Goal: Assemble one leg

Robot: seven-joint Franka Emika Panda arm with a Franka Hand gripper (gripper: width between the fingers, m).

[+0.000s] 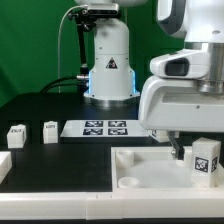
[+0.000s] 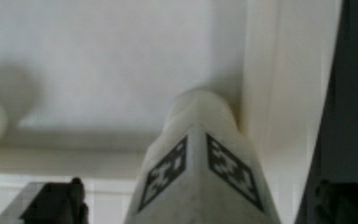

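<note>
One leg [image 1: 205,160], a small white block with black-and-white tags, stands upright at the exterior view's right end of the large white panel [image 1: 150,172]. My gripper [image 1: 200,150] hangs straight over it. One dark finger [image 1: 178,152] shows just beside the leg, with a small gap. In the wrist view the leg [image 2: 202,160] points away from the camera onto the panel [image 2: 105,70], between my two dark fingers [image 2: 51,205]. A light strip shows on each side, so the gripper [image 2: 197,198] is open around the leg. Two more legs [image 1: 15,135] [image 1: 50,131] lie flat at the exterior view's left.
The marker board [image 1: 100,128] lies in the middle of the black table, in front of the robot base [image 1: 108,70]. Another white part [image 1: 3,165] is cut off at the exterior view's left edge. The panel's edge [image 2: 309,100] runs close beside the leg.
</note>
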